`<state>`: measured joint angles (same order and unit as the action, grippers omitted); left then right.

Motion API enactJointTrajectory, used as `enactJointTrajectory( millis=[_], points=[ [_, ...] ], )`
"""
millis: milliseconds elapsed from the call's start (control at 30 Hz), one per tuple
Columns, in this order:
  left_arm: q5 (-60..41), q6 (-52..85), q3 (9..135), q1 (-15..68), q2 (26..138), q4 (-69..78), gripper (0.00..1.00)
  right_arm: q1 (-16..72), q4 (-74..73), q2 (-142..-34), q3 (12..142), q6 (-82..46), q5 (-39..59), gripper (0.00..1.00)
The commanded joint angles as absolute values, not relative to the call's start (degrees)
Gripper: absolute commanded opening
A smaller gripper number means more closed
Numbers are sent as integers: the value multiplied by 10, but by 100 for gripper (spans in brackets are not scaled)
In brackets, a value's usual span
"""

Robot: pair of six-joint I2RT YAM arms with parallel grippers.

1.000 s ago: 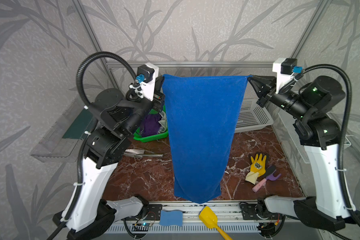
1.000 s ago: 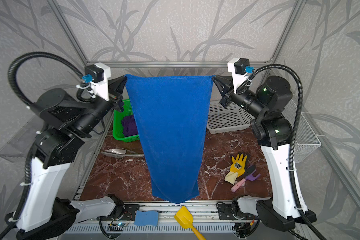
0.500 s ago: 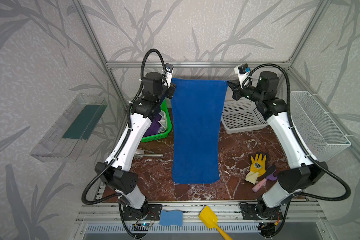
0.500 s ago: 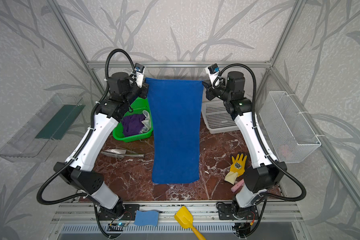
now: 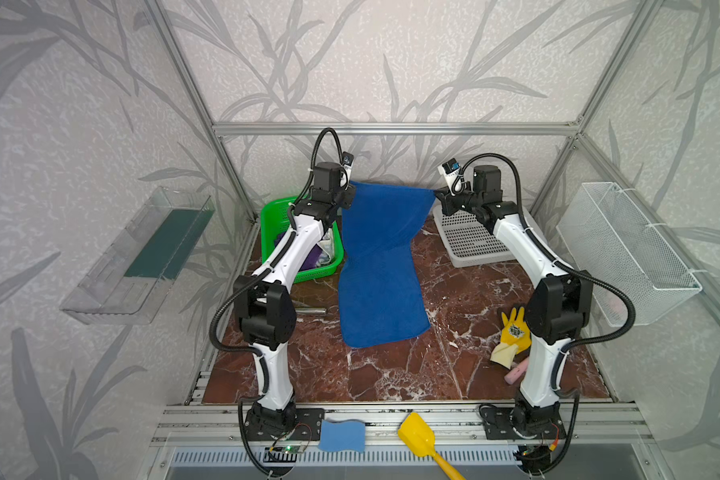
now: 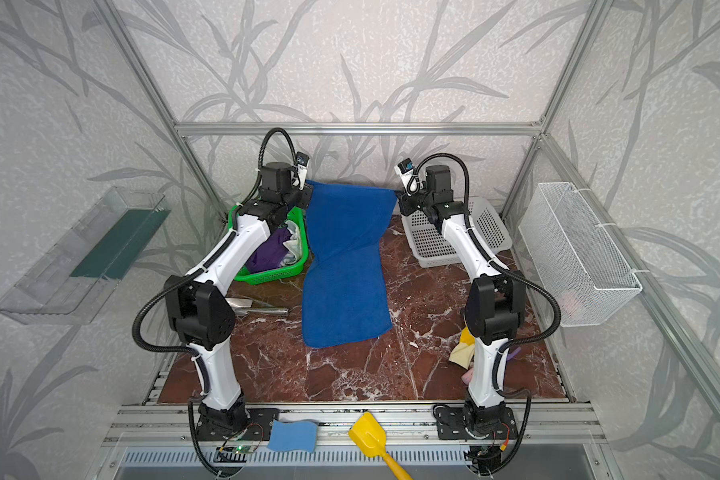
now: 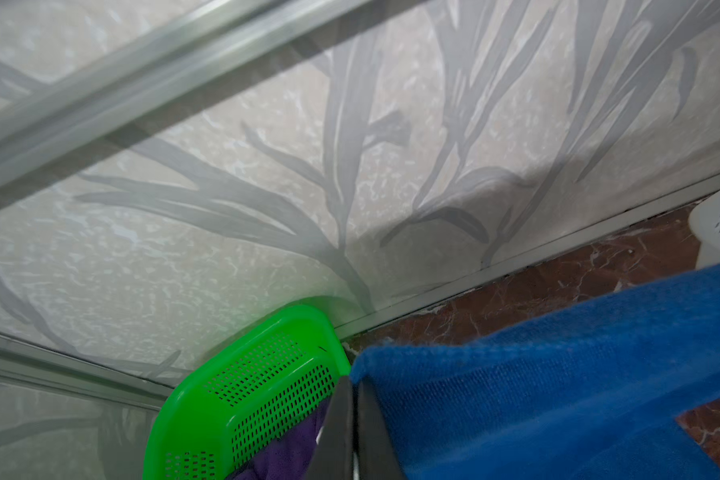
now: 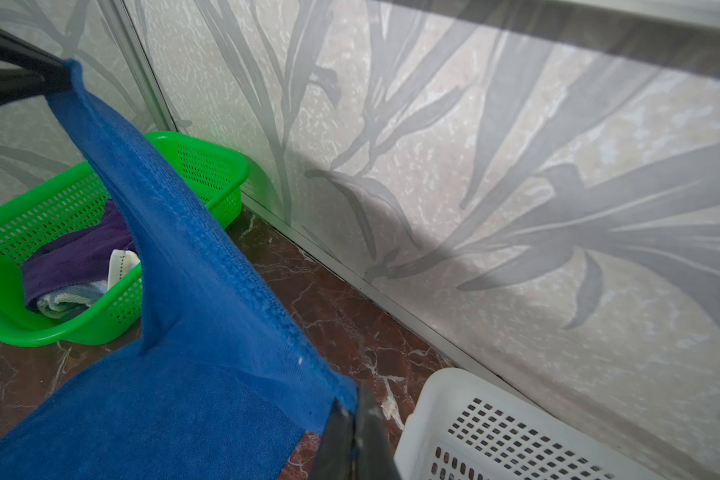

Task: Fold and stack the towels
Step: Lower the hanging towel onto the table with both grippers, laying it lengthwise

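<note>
The royal blue towel [image 5: 381, 274] [image 6: 346, 274] is held by its two far corners near the back wall. Its near half lies flat on the marble table, and the far half slopes up to the grippers. My left gripper [image 5: 350, 195] [image 6: 307, 195] [image 7: 352, 380] is shut on the left corner. My right gripper [image 5: 437, 195] [image 6: 398, 197] [image 8: 352, 399] is shut on the right corner. The dark purple towel [image 6: 271, 249] [image 8: 75, 253] and the cream-white towel [image 6: 294, 243] [image 8: 121, 262] lie crumpled in the green basket [image 5: 275, 208].
A white perforated basket [image 5: 470, 245] stands at the back right, a wire basket [image 5: 624, 253] hangs on the right wall, and a clear shelf [image 5: 138, 253] on the left wall. A metal scoop [image 6: 258, 305] lies at left and a yellow glove [image 5: 514, 332] at right. A sponge [image 5: 341, 434] and a yellow scoop [image 5: 416, 436] lie on the front rail.
Both arms have moved from high up near the camera, back and down toward the rear wall. The blue towel hung free before; its lower half now rests on the table.
</note>
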<state>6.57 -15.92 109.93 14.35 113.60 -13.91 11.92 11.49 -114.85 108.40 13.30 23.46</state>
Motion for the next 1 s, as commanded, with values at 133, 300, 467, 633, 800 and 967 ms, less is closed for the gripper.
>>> enactJointTrajectory(
  millis=[133, 300, 467, 633, 800, 967],
  points=[
    [102, -172, 1099, 141, 1140, -123, 0, 113, 78, -1151, 1063, 134, 233, 0],
    [116, -177, 1067, 142, 1109, -116, 0, 113, 69, -1140, 1029, 134, 232, 0],
    [106, -184, 1068, 148, 1072, -132, 0, 112, 52, -1115, 995, 138, 201, 0],
    [93, -192, 1060, 153, 1052, -145, 0, 111, 48, -1099, 982, 135, 210, 0],
    [115, -202, 1023, 154, 1041, -142, 0, 111, 40, -1088, 952, 133, 226, 0],
    [111, -204, 984, 154, 1027, -137, 0, 111, 40, -1078, 923, 142, 234, 0]
  ],
)
